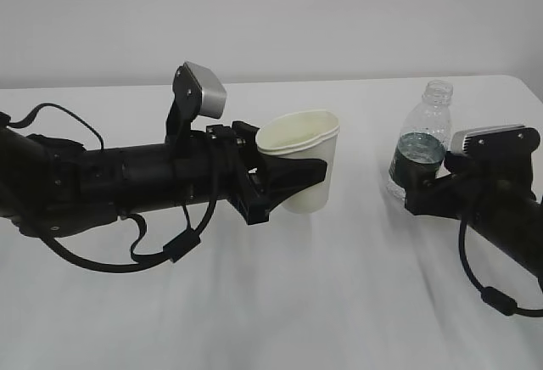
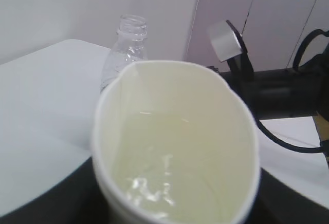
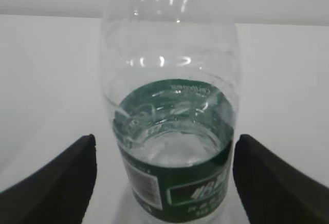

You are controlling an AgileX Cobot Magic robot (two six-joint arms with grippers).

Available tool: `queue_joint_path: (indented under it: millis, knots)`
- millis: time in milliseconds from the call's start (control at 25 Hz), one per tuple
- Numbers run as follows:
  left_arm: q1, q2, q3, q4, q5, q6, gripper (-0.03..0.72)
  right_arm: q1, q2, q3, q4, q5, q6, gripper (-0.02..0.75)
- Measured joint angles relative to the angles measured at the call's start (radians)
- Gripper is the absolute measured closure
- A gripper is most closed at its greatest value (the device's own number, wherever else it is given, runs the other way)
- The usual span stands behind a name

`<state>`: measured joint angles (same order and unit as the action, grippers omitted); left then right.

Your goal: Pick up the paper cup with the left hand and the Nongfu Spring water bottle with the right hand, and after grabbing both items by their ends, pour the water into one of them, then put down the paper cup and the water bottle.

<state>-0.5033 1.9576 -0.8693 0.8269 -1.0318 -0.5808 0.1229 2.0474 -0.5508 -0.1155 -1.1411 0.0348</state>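
A small white tapered paper cup point(image 1: 304, 165) is held in the air above the white table point(image 1: 280, 302), between the fingers of the black two-finger left gripper point(image 1: 288, 175) reaching in from the left edge; a small clear ribbed plastic bottle point(image 1: 422, 145) stands upright toward the right edge, the black right gripper point(image 1: 424, 185) flanking its base; water point(image 3: 172, 147) lies low in the bottle.

a: left hand point(image 1: 284, 179)?
b: arm level, reaching in from the left, jaws clamped on a load.
a: right hand point(image 1: 416, 185)?
b: low, jaws spread wide, gripping nothing.
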Motion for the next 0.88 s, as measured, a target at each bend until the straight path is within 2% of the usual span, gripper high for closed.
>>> queue_joint_path:
  millis: [400,880]
  knots:
    - [0.002,0.0,0.0,-0.004,0.0,0.0,0.27,0.0,-0.133,0.165,-0.004,0.0,0.0,0.108]
    - [0.002,0.0,0.0,-0.126,0.021,0.0,0.27,0.0,-0.466,0.305,-0.014,0.0,0.022,0.137]
